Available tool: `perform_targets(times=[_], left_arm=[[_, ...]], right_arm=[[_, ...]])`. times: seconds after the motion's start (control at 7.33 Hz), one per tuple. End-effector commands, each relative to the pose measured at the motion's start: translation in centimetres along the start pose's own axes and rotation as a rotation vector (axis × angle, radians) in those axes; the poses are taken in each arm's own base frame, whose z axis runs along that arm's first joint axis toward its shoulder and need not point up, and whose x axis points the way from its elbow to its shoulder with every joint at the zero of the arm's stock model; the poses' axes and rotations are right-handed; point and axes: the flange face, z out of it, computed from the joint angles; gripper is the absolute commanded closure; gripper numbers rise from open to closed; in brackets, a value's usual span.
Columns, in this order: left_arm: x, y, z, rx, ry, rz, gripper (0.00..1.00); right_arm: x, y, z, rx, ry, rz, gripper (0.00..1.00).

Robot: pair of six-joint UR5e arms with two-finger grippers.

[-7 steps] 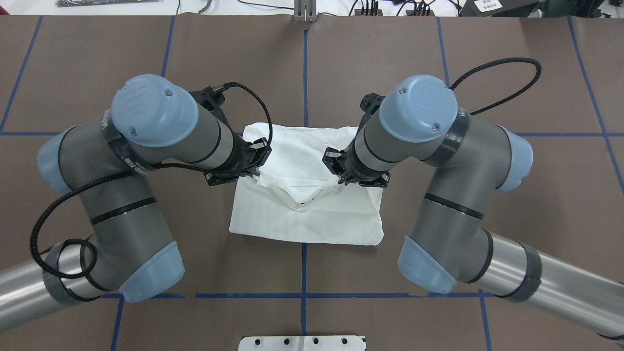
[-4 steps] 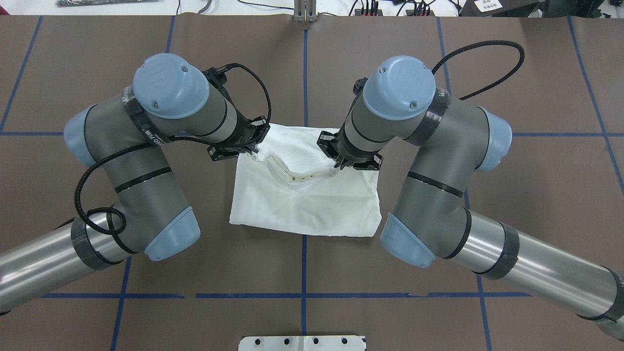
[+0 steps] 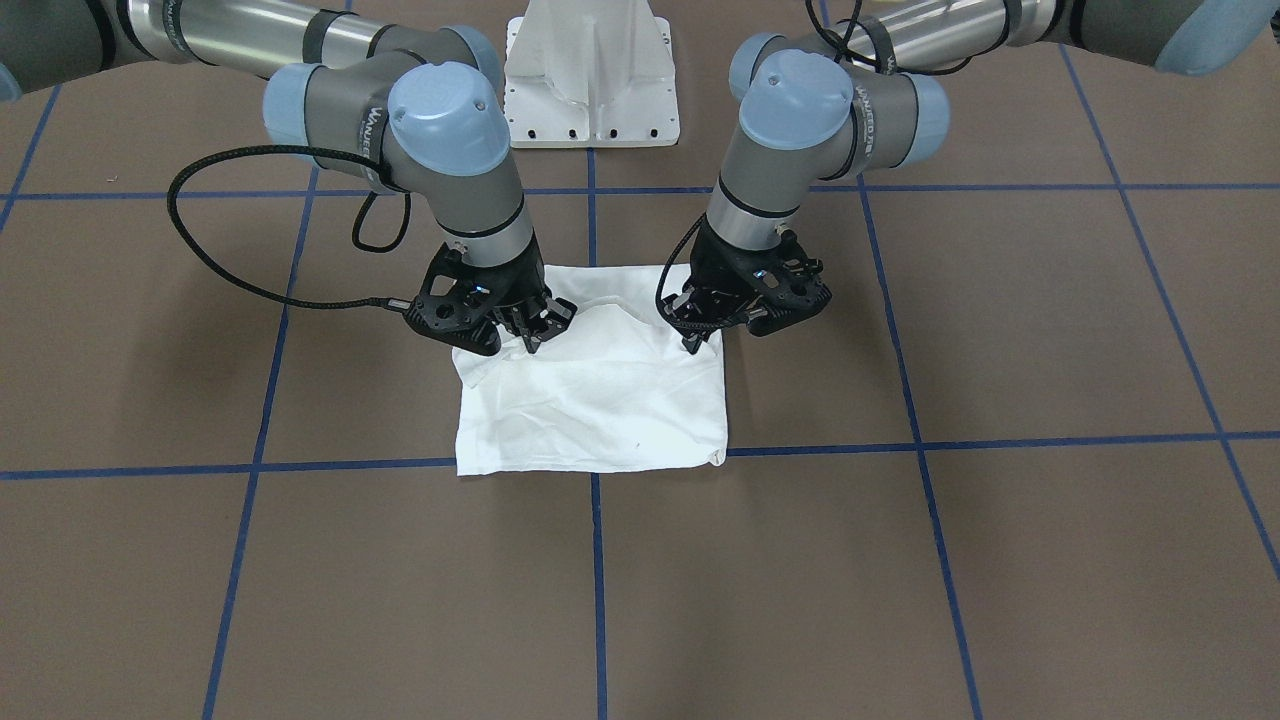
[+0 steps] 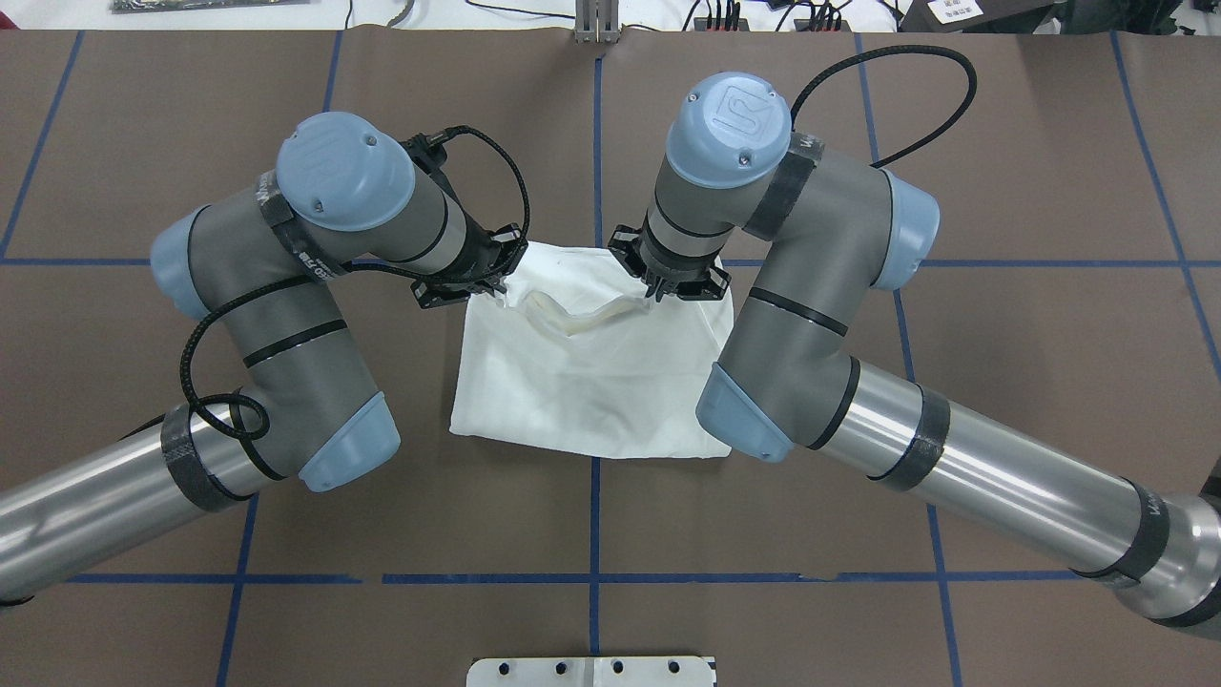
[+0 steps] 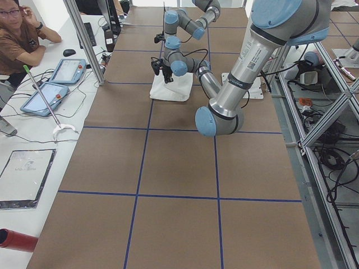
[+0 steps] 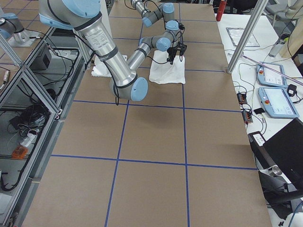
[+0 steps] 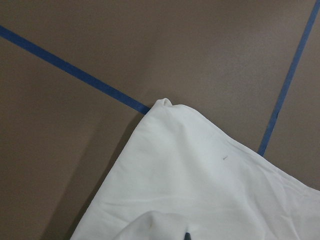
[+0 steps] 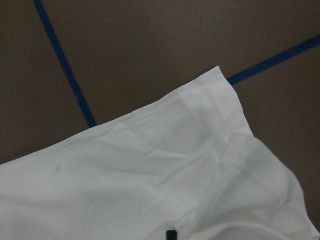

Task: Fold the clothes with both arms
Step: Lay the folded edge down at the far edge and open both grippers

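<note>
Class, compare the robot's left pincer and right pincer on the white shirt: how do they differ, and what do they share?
The left pincer grips near the shirt's side edge; the right pincer grips further in from its side. Seen from overhead, the left pincer's arm lies beside the shirt, while the right pincer's arm hides its near corner. Both are shut on the raised fold.

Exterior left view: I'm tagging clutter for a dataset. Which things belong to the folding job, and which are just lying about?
Job: white shirt; left gripper and right gripper, both gripping its folded-over edge.
Lying about: two tablets and a mouse on the side bench; red cylinder; white pedestal.
</note>
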Motion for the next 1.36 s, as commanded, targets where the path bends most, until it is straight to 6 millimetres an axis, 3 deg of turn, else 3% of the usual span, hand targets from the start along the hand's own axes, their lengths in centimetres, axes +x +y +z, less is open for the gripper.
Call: perform_targets(times=[0.0,0.41,0.68,0.82,0.95,1.23], left_arm=[[-0.2,-0.4,0.6,0.002,0.004,0.001,1.00],[-0.6,-1.5,2.2,0.007,0.007,-0.002,1.00],[-0.5,-1.4,2.2,0.006,0.017,0.000,1.00],[-0.3,-1.4,1.9,0.007,0.022,0.001,1.00],[-0.2,-1.4,1.9,0.012,0.022,0.003,0.01],[-0.3,-2.3,1.5,0.023,0.021,-0.004,0.00]], right_arm=[[-0.1,-0.9,0.4,-0.003,0.015,0.021,1.00],[0.3,-1.6,1.0,-0.025,0.032,0.036,1.00],[0.2,-1.6,0.8,-0.025,0.028,0.035,1.00],[0.3,-1.9,0.7,-0.020,0.025,0.041,0.91],[0.7,-2.4,1.1,-0.012,0.033,0.048,0.01],[0.5,-2.9,0.5,-0.009,0.022,0.042,0.00]])
